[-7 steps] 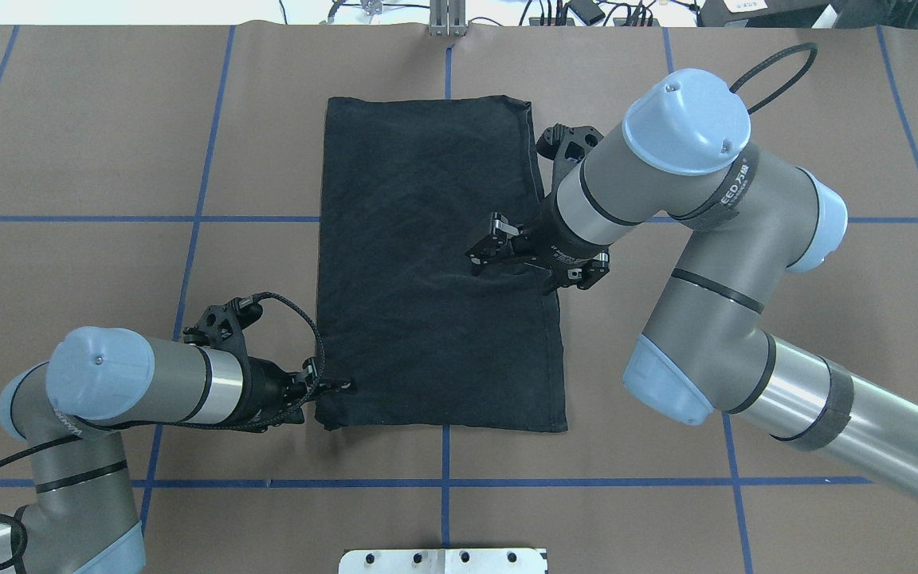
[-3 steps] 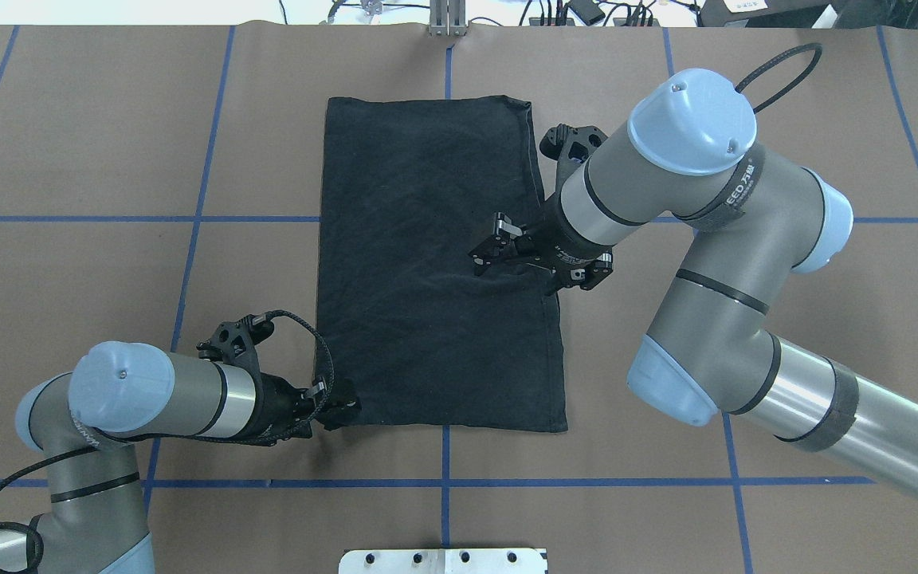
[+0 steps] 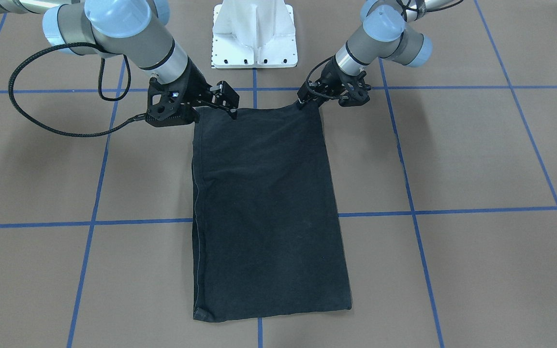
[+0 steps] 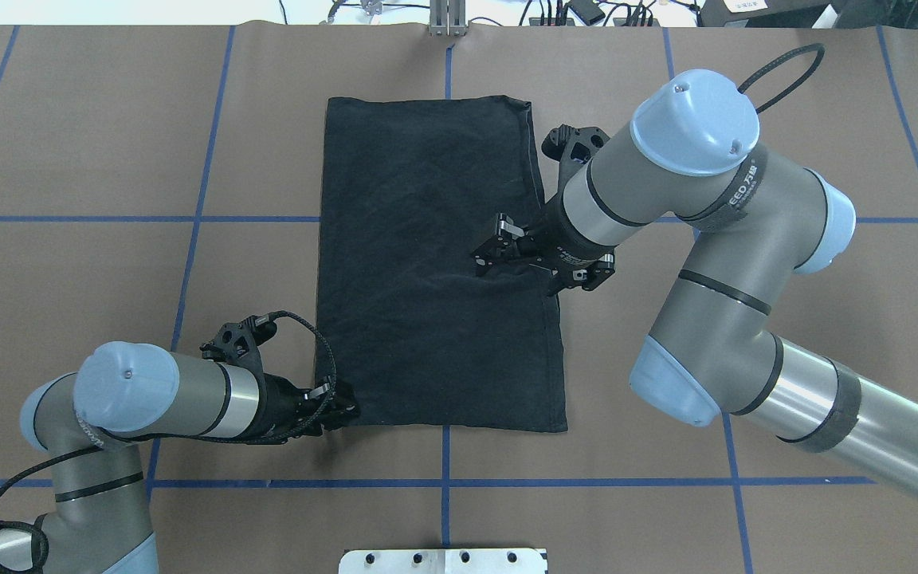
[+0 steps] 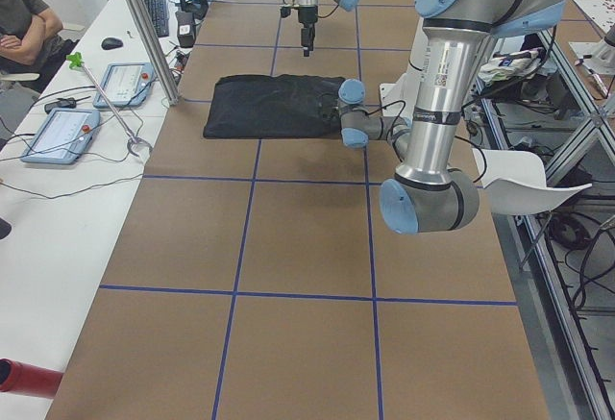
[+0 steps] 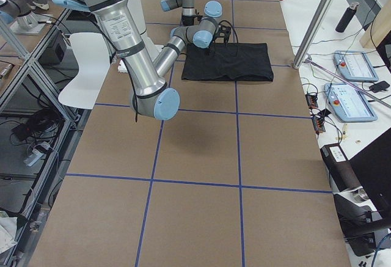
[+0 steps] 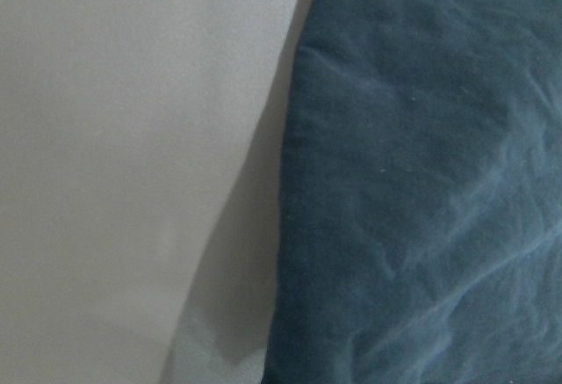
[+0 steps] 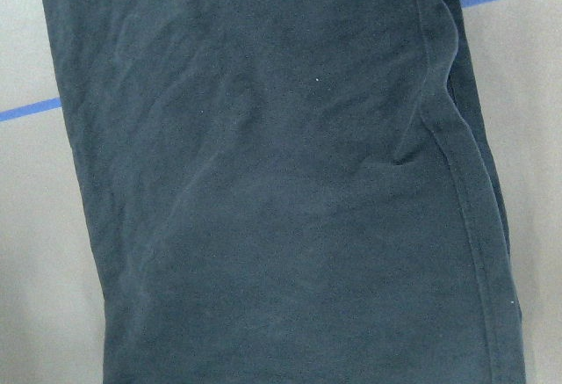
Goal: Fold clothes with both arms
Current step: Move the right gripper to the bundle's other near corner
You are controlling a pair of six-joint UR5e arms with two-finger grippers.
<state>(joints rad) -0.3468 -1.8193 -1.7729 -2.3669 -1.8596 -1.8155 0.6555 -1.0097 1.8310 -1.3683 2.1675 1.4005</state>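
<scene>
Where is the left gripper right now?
In the overhead view the left gripper is at lower left, at the corner of the black T-shirt nearest the robot on its left side. It is well clear of the right gripper, which is over the shirt's middle.

The T-shirt (image 4: 435, 263) shows plain black cloth across its whole upward face, set against a brown counter (image 4: 76, 119) ruled into a grid by blue lines (image 4: 108, 218). The left arm (image 4: 180, 391) and right arm (image 4: 714, 263) are silver-grey with light-blue joint caps and narrow black bands, and each ends in black, the left hand (image 4: 343, 410) and the right hand (image 4: 491, 253) alike. The pedestal base (image 3: 254, 34) is white, with a row of dark bolt dots along its edge.
</scene>
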